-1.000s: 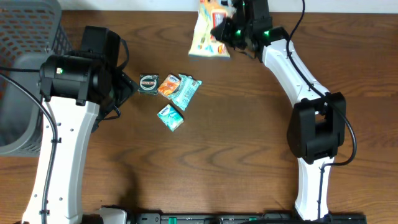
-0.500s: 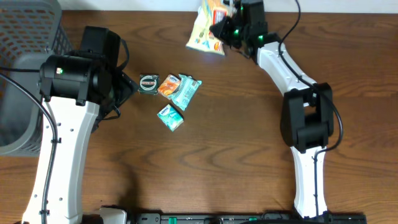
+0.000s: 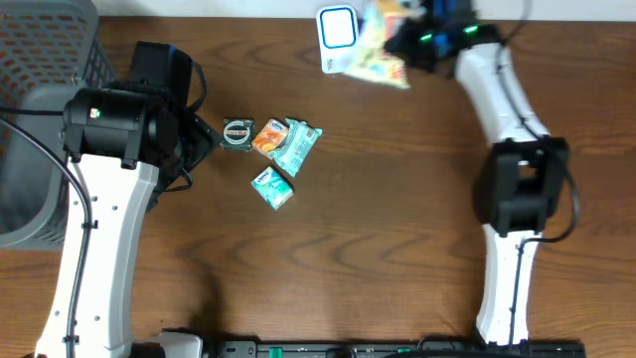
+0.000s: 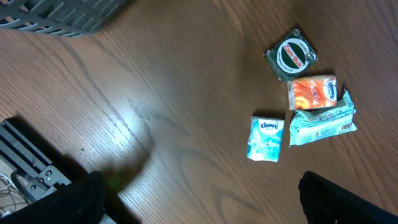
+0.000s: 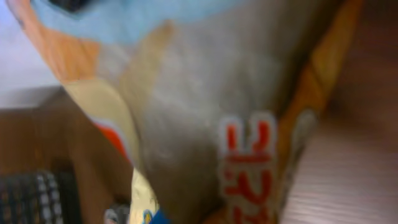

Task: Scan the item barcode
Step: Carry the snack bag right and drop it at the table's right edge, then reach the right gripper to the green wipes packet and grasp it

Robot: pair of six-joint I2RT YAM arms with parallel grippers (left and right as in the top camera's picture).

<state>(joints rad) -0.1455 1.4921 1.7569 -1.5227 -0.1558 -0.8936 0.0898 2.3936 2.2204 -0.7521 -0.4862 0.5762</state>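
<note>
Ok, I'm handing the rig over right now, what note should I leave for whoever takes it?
Right claw: shut on the snack bag, held at the table's far edge beside the white-and-blue device, probably the scanner.
Left claw: open, empty, above the table near the square dark-green packet, orange packet, teal packet and tissue pack.
Done: bag picked up and brought to the device.
Left: a successful scan isn't visible; confirm it, then likely put the bag down.
</note>
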